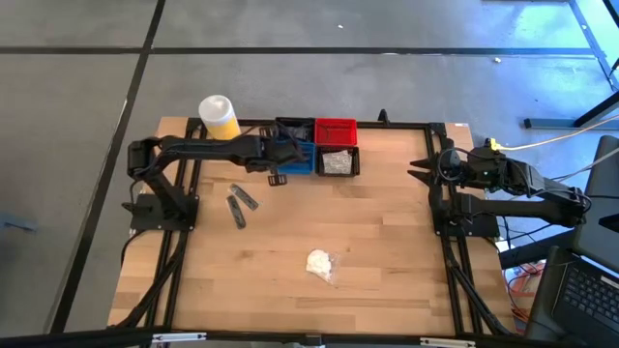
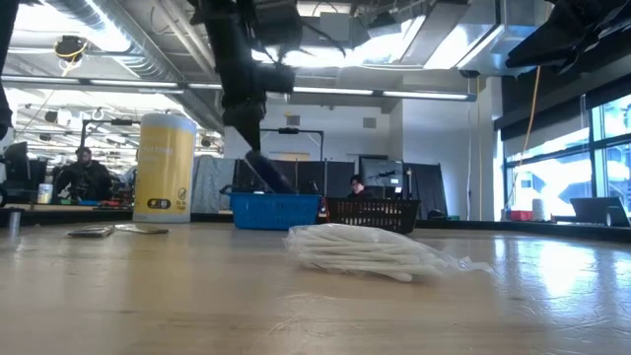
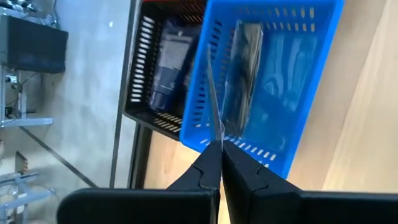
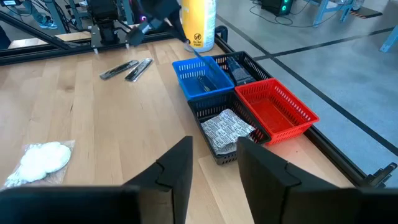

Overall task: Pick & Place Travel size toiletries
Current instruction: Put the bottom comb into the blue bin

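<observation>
Blue bin (image 1: 295, 157), red bin (image 1: 336, 130) and black bins (image 1: 339, 162) beside a yellow, white-topped container (image 1: 220, 117); dark tubes (image 1: 240, 204) and white wad (image 1: 319, 263) on pale wood table (image 1: 387, 242).

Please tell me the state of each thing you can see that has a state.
Left gripper: shut on a clear packet, above the blue bin.
Right gripper: open, empty.
Red bin: empty.
Black front bin: holds silver packets.
White wad in clear wrap: on table.
Two flat dark tubes: on table.
</observation>
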Controlling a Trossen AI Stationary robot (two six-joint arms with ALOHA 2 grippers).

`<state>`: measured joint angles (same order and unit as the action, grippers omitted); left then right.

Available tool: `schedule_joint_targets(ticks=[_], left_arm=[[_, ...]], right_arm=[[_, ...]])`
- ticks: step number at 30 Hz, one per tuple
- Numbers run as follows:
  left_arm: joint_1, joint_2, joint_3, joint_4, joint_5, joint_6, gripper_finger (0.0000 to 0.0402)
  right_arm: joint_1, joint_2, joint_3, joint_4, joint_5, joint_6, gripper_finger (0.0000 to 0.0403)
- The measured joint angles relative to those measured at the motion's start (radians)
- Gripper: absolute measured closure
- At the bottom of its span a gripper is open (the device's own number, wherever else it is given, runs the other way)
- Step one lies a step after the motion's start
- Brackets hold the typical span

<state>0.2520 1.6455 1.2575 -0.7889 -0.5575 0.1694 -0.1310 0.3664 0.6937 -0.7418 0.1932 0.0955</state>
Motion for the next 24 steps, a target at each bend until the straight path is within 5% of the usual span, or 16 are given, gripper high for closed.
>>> schedule_joint_targets(ticks=[5,11,24], left_arm=[[0.014,-0.063,0.0,0.017,0.084,-0.034,0.0399],[0.057,-0.073,0.0,0.039,0.345,-0.074,0.0399],[0.18,-0.06,-0.061,0.091,0.471,-0.069,0.0399]], right_arm=[[0.0,0.0,0.0,0.0,0.0,0.0,0.0264],[0.0,0.0,0.0,0.0,0.0,0.0,0.0254],[0.0,0.0,0.0,0.0,0.0,0.0,0.0237]])
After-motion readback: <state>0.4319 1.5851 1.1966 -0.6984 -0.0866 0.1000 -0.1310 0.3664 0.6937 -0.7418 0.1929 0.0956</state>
